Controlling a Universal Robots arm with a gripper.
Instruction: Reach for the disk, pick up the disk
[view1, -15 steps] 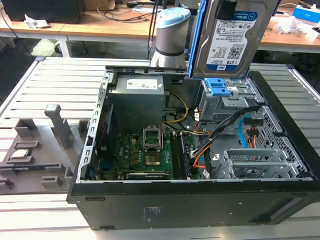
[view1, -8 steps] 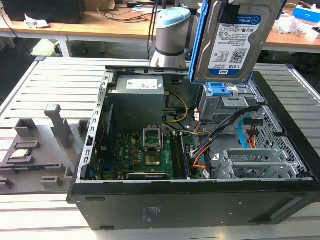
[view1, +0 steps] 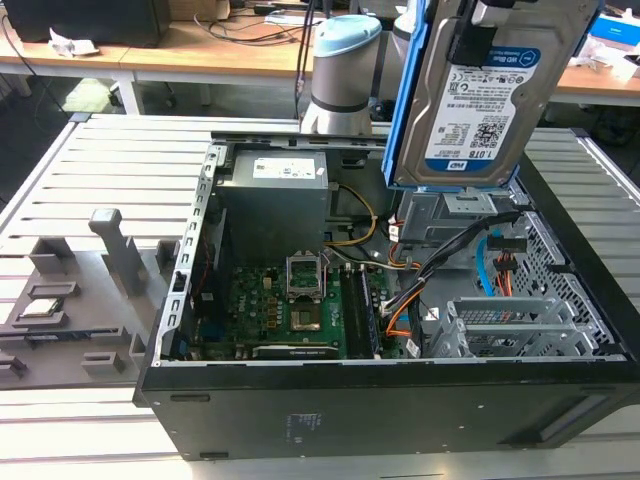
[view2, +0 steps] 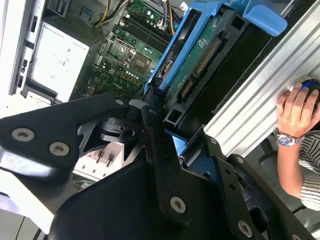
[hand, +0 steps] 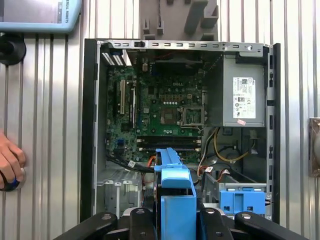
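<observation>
The disk (view1: 480, 95), a silver hard drive with a white-and-blue label and a blue frame along its edges, hangs upright in the air above the open computer case (view1: 400, 390). My gripper (hand: 175, 216) is shut on it, with black fingers (hand: 141, 220) on either side of the blue frame (hand: 176, 197). In the second wrist view the disk (view2: 200, 55) is seen edge-on, with its green circuit board side facing out, and the gripper (view2: 161, 117) clamps its near end. In the exterior view the gripper's black body (view1: 470, 40) meets the disk at its top.
The case holds a green motherboard (hand: 160, 105), a grey power-supply box (hand: 243, 100), cables and a blue latch piece (hand: 241, 200) in the drive bay. A person's hand (view2: 296, 110) rests beside the case on the slatted table. Grey fixtures (view1: 60, 300) stand on the exterior view's left.
</observation>
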